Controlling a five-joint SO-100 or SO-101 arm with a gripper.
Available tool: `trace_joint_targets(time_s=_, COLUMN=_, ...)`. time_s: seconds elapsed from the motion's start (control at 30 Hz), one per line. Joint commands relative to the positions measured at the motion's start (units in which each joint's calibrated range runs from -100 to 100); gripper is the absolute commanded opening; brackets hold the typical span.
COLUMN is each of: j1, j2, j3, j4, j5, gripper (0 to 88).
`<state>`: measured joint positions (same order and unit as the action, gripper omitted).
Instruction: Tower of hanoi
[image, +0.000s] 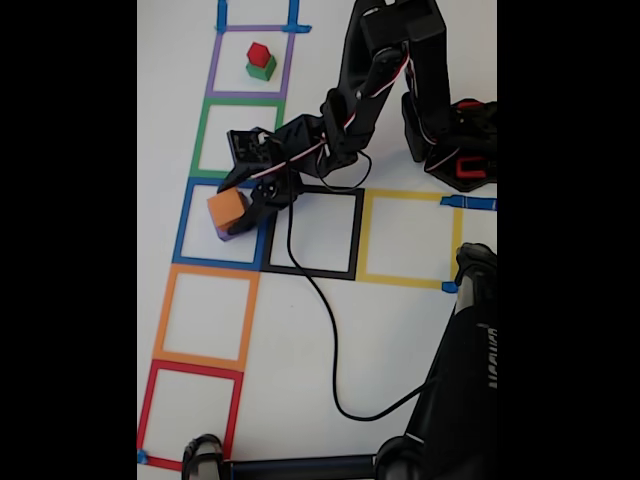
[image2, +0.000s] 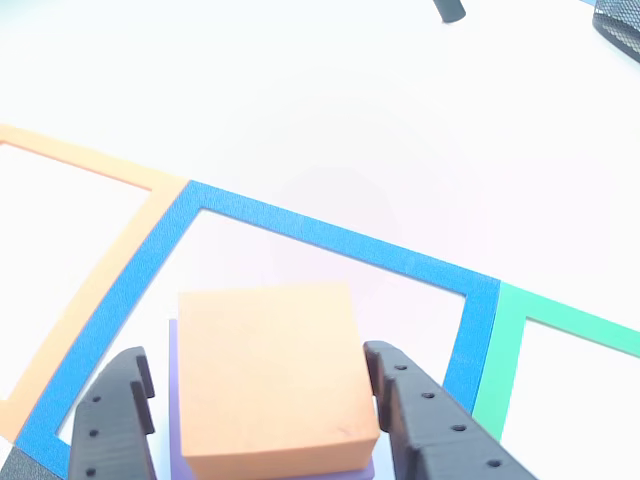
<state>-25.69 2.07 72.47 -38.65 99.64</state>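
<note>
The end effector (image2: 265, 415) has its fingers (image2: 115, 415) spread either side of the orange cube (image2: 270, 375), not clearly gripping; that cube sits on the purple cube (image: 226, 233) inside the blue tape square (image: 185, 225); the red cube (image: 259, 54) tops the green cube (image: 263, 71) well apart on the counter (image: 400, 330).

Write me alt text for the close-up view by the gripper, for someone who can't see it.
An open gripper straddles an orange cube stacked on a purple cube, one black finger on each side, inside a blue tape square on a white table. Orange and green tape outlines adjoin it.
</note>
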Motion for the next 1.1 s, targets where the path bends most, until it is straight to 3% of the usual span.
trace_joint_targets(time_s=0.0, j1=0.9, j2=-0.9, j3=-1.1, j4=-1.7, j5=0.4, gripper=24.8)
trace_joint_targets(time_s=0.2, j1=1.0, j2=-9.9, j3=-2.0, j4=5.8, j5=0.4, gripper=23.0)
trace_joint_targets(time_s=0.37, j1=1.0, j2=-26.5, j3=-2.9, j4=24.5, j5=0.4, gripper=12.9)
trace_joint_targets(time_s=0.53, j1=3.2, j2=-43.0, j3=-6.7, j4=50.5, j5=0.4, gripper=1.8)
trace_joint_targets(time_s=0.87, j1=18.9, j2=-60.1, j3=-32.0, j4=103.8, j5=0.4, gripper=1.3)
trace_joint_targets(time_s=1.07, j1=33.9, j2=-58.2, j3=-54.9, j4=123.3, j5=0.4, gripper=1.3)
